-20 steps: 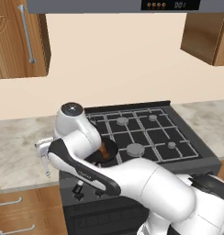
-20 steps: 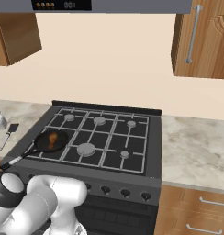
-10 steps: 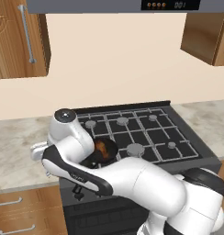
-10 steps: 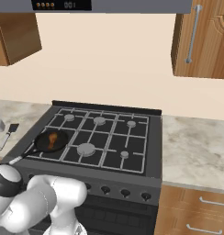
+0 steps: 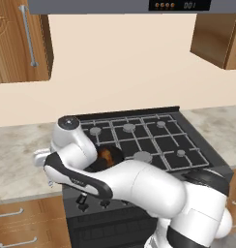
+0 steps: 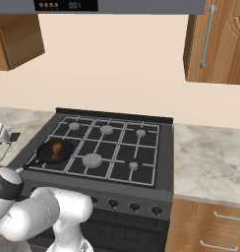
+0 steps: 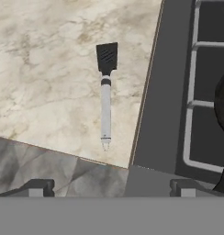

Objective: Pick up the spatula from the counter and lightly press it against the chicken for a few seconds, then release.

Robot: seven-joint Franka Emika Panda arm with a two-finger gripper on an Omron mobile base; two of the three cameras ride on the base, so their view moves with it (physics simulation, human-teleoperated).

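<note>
The spatula point(image 7: 105, 98) lies flat on the marble counter left of the stove, black blade away from me and white handle toward the counter's front edge. My gripper point(image 7: 111, 189) hangs above it, open, with nothing between its fingertips point(image 7: 38, 188); the handle's end lies just ahead of the gap. From the right base view the spatula point(image 6: 8, 146) shows at the far left. The chicken point(image 6: 56, 148) is an orange-brown piece in a dark pan point(image 6: 47, 155) on the front left burner. In the left base view the chicken point(image 5: 106, 154) and pan point(image 5: 113, 154) peek out behind my arm.
The stove's raised black edge point(image 7: 148, 92) runs right beside the spatula, with the grates point(image 7: 192, 105) beyond. The pan's handle point(image 6: 26, 165) points toward the stove's front left corner. Marble counter point(image 6: 210, 157) also lies right of the stove. Wooden cabinets hang above on both sides.
My arm has swung a little further left and lower over the left counter. The spatula, pan and chicken have stayed put. The gripper has remained open.
</note>
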